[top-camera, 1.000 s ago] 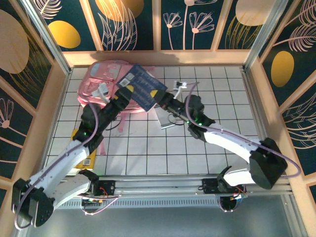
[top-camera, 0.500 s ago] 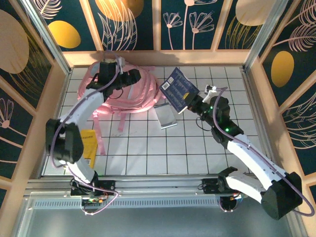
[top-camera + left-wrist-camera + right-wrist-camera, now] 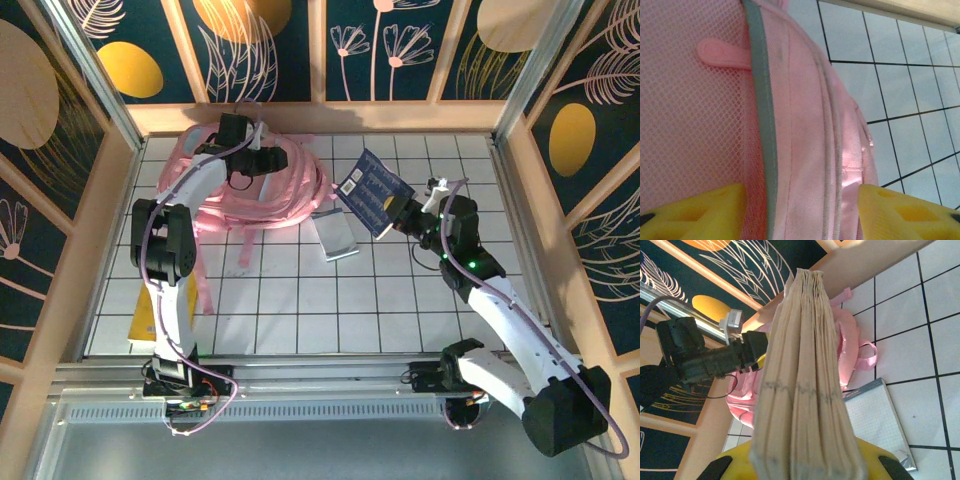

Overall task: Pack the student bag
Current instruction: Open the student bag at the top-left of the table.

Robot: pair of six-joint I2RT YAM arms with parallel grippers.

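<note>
The student bag [image 3: 262, 198], pink with loose straps, lies at the back left of the tiled table. My left gripper [image 3: 262, 160] is down on its far side. In the left wrist view its yellow fingers [image 3: 695, 210] stand apart, open, straddling a seamed pink fold of the bag [image 3: 805, 125] beside pink mesh. My right gripper [image 3: 403, 214] hovers to the right of the bag, shut on a dark blue book [image 3: 372, 190]. The right wrist view looks along the book's page edges [image 3: 800, 365] toward the bag [image 3: 855, 342].
A grid notepad [image 3: 335, 237] lies flat on the tiles between the bag and the right gripper, also in the right wrist view [image 3: 875, 415]. A yellow flat item [image 3: 148, 312] lies near the left edge. Wooden walls [image 3: 320, 117] close in the table.
The left gripper has reached the bag's far side and narrowed its jaws over it. The right gripper has drawn the book back to the right, away from the bag.
</note>
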